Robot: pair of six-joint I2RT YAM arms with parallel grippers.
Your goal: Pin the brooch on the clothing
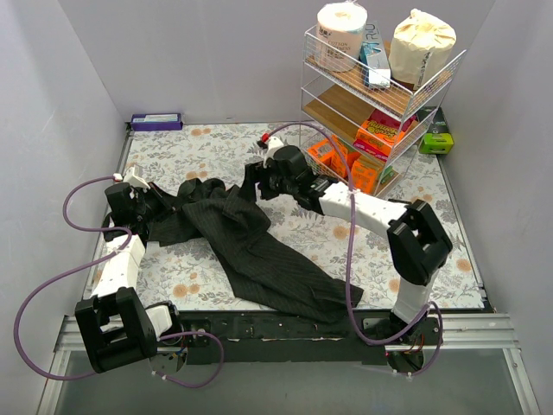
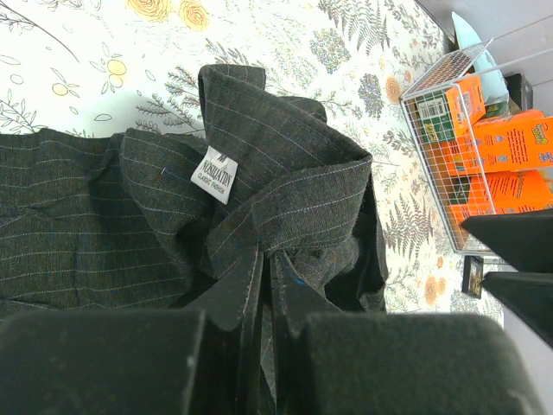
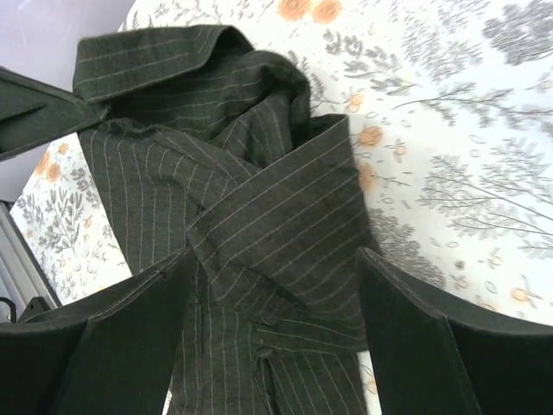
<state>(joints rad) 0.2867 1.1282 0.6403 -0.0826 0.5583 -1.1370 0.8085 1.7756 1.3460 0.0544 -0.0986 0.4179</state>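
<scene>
The clothing (image 1: 251,246) is a black pinstriped shirt lying crumpled across the floral table, from the left side to the near edge. My left gripper (image 1: 167,207) is shut on a fold of the shirt (image 2: 104,225) near its collar. In the left wrist view the fingertips (image 2: 251,268) pinch the fabric below a white neck label (image 2: 213,175). My right gripper (image 1: 252,183) hovers open just over the shirt's upper end. In its wrist view the jaws (image 3: 275,259) stand wide apart over overlapping folds of the shirt (image 3: 259,207). The brooch is not in view.
A wire rack (image 1: 380,95) with orange boxes, paper rolls and a bag stands at the back right, close behind my right arm. A purple box (image 1: 156,121) lies at the back left edge and a green item (image 1: 436,141) beside the rack. Grey walls enclose the table.
</scene>
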